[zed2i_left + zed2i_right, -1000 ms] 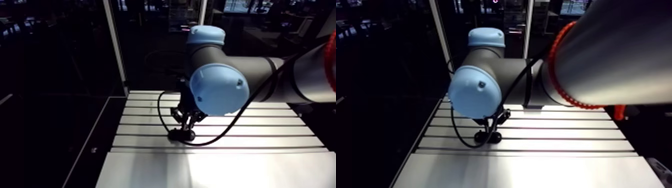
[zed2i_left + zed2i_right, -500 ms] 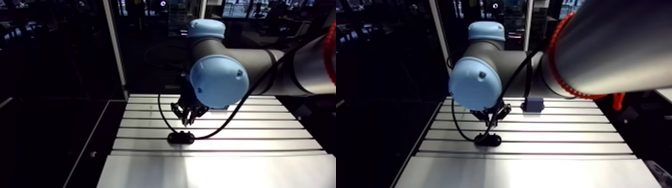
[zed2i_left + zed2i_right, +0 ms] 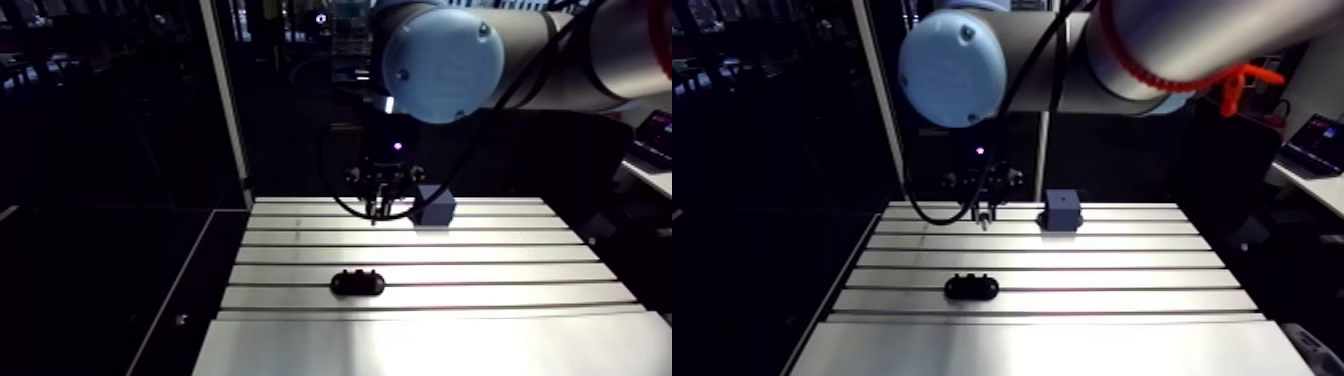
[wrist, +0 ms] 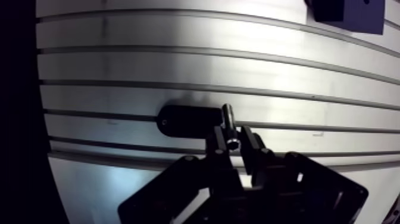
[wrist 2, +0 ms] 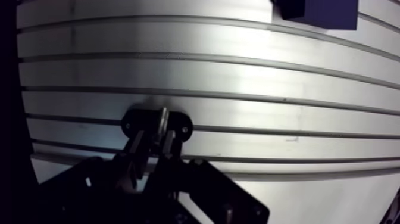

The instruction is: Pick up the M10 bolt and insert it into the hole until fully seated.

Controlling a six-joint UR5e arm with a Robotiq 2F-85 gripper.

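My gripper (image 4: 233, 142) is shut on the M10 bolt (image 4: 228, 119), a short metal bolt that sticks out ahead of the fingertips. In the arm view the gripper (image 3: 378, 203) hangs well above the table, with the bolt (image 3: 984, 217) pointing down. A black oval holder (image 3: 358, 283) lies on the slotted table below and in front of the gripper, with nothing in it. A blue-grey block (image 3: 1060, 210) with a hole in its top face stands at the back of the table, just right of the gripper. In the wrist view the block (image 4: 351, 13) lies far ahead and to one side.
The slotted aluminium table (image 3: 500, 330) runs wide, with a smooth bright strip at its front. Its left edge (image 3: 215, 270) drops to a dark surround. An upright white post (image 3: 225, 100) stands at the back left corner.
The gripper has risen off the black holder with the bolt and moved toward the back of the table. The camera has risen with the arm, and the block has come into view.
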